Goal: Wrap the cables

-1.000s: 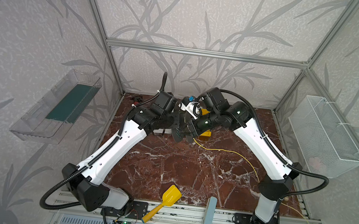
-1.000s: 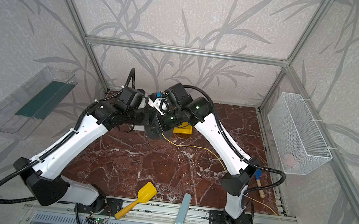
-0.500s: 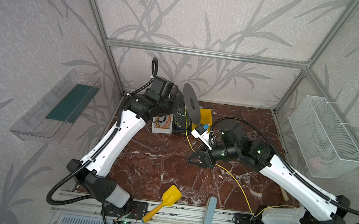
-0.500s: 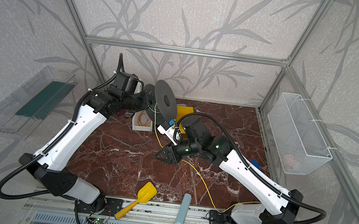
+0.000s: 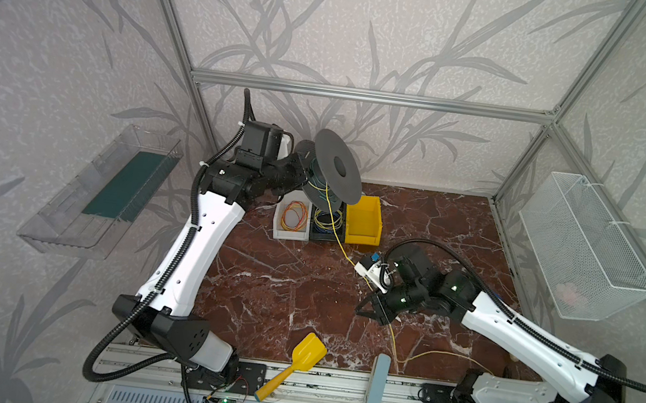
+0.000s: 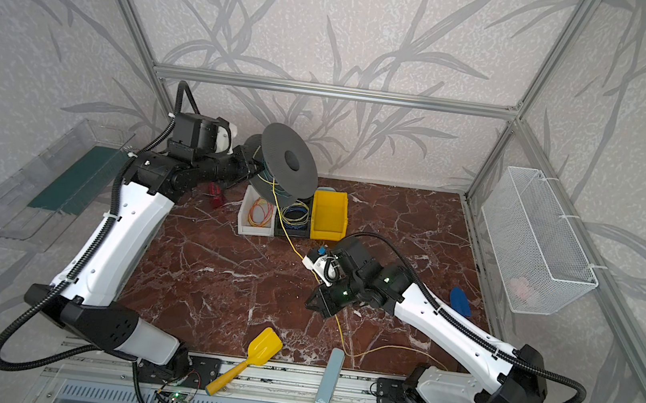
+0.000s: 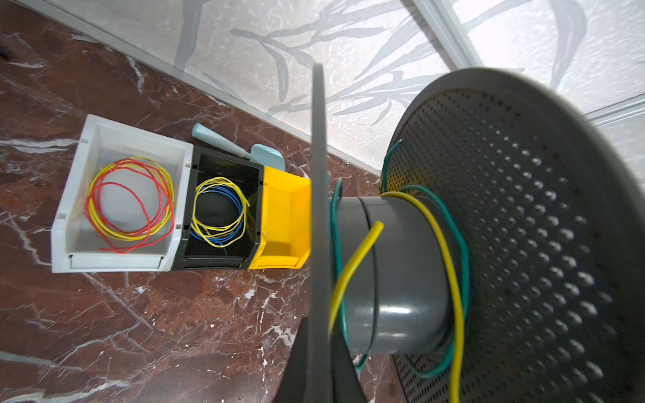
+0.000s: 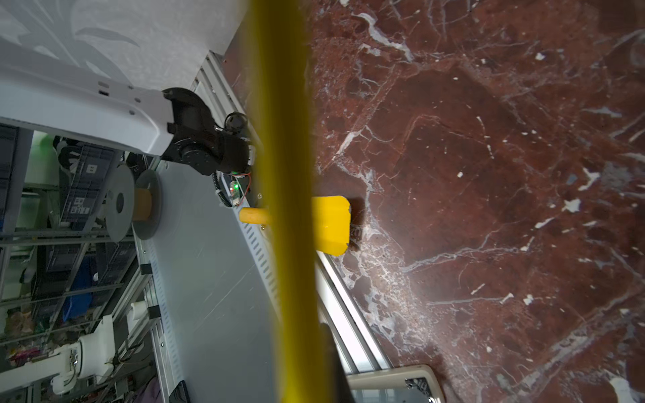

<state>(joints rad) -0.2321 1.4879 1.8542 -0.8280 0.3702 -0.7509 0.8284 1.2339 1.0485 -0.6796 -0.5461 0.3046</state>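
Both grips are closed, left fingers (image 7: 291, 375) on the grey spool (image 5: 336, 166) flange, right fingers (image 5: 371, 309) on the pale-yellow wire (image 8: 286, 139), so wind with light tension between the flanges.

The red marble tabletop (image 5: 268, 288) carries a yellow bin (image 5: 363, 220); a black bin (image 5: 326, 228) touches it, with a white bin (image 5: 292, 217) beyond. Well in front lie a yellow scoop (image 5: 307, 351) and slack pale-yellow cable (image 5: 449, 353).

Yellow wire (image 5: 343, 247), spool (image 5: 335, 170) to right tool (image 5: 368, 310)
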